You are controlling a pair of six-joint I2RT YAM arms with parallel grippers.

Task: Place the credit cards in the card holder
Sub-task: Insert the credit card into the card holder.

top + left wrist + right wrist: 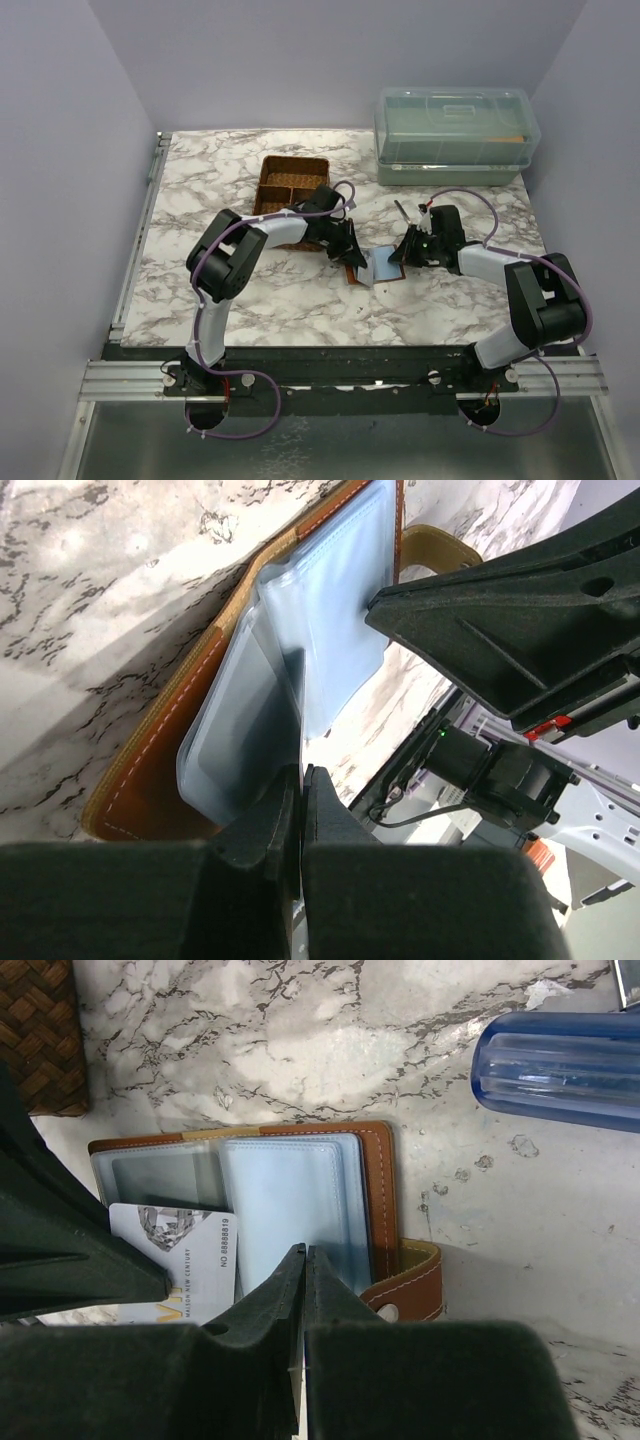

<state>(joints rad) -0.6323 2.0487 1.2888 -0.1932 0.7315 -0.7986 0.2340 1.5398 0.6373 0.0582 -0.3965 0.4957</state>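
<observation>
The brown card holder (378,266) lies open on the marble table, its clear sleeves facing up (290,1200). My left gripper (350,252) is at its left side, and its jaws (302,775) are shut on a thin edge. A grey-white credit card (185,1255) with a printed number sticks out of the left sleeve, under the left fingers (80,1250). My right gripper (402,255) is shut (305,1255) on the edge of a clear sleeve page, with a pale sliver between the pads. The holder's snap strap (410,1295) lies to the right. No other cards show.
A brown woven divided basket (292,185) sits behind the left gripper. A green lidded plastic box (455,135) stands at the back right. A thin silver-grey tool (403,212) lies behind the right gripper. A blue translucent cylinder (560,1065) lies near the holder.
</observation>
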